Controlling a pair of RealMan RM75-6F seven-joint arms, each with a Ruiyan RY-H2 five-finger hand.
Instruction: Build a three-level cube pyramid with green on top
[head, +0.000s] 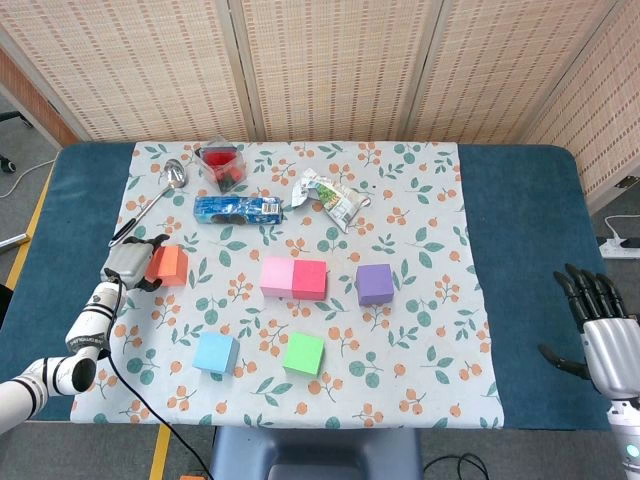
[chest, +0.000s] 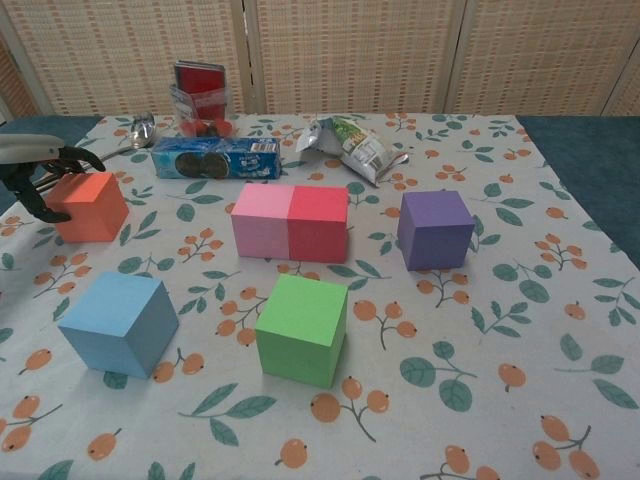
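An orange cube (head: 168, 265) (chest: 88, 207) stands on the floral cloth (head: 430, 330) at the left. My left hand (head: 128, 262) (chest: 35, 165) is at its left side, dark fingers curled along the far and near edges; a firm grip cannot be told. The pink cube (head: 277, 277) and the red cube (head: 310, 279) touch side by side in the middle. The purple cube (head: 374, 283) stands apart to their right. In front are the blue cube (head: 216, 353) and the green cube (head: 303, 353). My right hand (head: 600, 330) hangs open off the table's right side.
Along the back of the cloth lie a blue cookie pack (head: 237, 208), a metal spoon (head: 160, 190), a clear cup holding red items (head: 220, 165) and a crumpled wrapper (head: 330, 195). Dark blue table covering (head: 520, 220) borders the cloth on both sides.
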